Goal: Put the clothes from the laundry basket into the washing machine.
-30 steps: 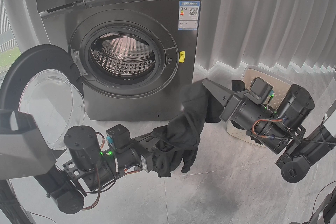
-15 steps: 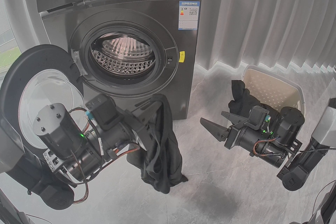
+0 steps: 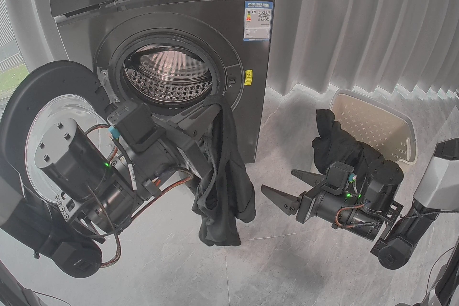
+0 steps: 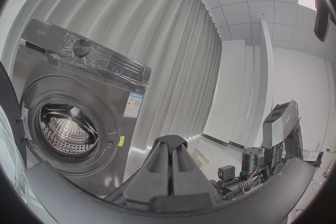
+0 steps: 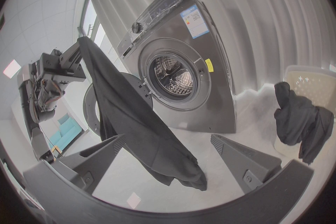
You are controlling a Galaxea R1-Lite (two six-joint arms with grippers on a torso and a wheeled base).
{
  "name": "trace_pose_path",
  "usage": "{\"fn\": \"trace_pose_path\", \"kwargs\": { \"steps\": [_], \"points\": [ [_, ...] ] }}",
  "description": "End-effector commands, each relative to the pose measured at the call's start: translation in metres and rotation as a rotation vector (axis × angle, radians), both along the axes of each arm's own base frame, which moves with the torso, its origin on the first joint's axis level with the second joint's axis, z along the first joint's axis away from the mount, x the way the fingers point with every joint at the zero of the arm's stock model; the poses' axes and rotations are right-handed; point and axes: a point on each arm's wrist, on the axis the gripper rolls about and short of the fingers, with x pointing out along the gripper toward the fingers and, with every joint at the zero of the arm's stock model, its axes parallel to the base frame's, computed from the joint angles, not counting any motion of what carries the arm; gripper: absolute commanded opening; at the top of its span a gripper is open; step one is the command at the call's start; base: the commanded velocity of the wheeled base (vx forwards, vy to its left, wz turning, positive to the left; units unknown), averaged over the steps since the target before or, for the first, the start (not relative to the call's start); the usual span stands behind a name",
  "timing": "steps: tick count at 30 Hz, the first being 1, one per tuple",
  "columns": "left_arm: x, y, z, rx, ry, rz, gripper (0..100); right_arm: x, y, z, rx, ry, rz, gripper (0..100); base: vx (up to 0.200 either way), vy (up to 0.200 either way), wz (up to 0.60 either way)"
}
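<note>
The left arm is raised at the robot's left, its wrist tilted up and forward. The left end effector (image 3: pixel 210 112) has its fingers (image 4: pixel 157 172) pressed together, pinching a garment (image 3: pixel 224 187) at the tips, which hangs straight down from them. The right arm sits low at the robot's right, wrist about level and pointing toward the left arm. The right end effector (image 3: pixel 278 180) has its fingers (image 5: pixel 245 161) spread wide apart

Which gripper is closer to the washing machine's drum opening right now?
Left. The left gripper, clamping a black garment, sits just in front of the drum opening; the right gripper hangs open beside the laundry basket.
</note>
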Motion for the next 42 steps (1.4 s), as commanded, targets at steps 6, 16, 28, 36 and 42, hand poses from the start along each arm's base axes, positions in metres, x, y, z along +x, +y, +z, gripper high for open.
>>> {"fn": "trace_pose_path", "kwargs": {
  "steps": [6,16,28,36,42],
  "points": [
    [0.003,-0.002,0.004,-0.011,-0.009,0.007,0,0.0,0.014,0.006,0.004,-0.05,0.058,100,0.0,0.0,0.0],
    [0.017,-0.01,-0.01,0.007,0.04,0.06,0,0.016,0.038,-0.006,0.012,-0.062,0.089,100,0.0,0.0,0.0],
    [0.023,-0.018,-0.009,-0.003,0.039,0.058,0,0.023,0.059,-0.014,0.023,-0.073,0.13,100,0.0,0.0,0.0],
    [0.022,-0.018,-0.003,-0.019,0.022,0.056,0,0.038,0.068,-0.029,0.017,-0.07,0.119,100,0.0,0.0,0.0],
    [0.021,-0.017,0.0,-0.026,0.014,0.055,0,0.055,0.073,-0.034,0.032,-0.092,0.098,100,0.0,0.0,0.0]
  ]
}}
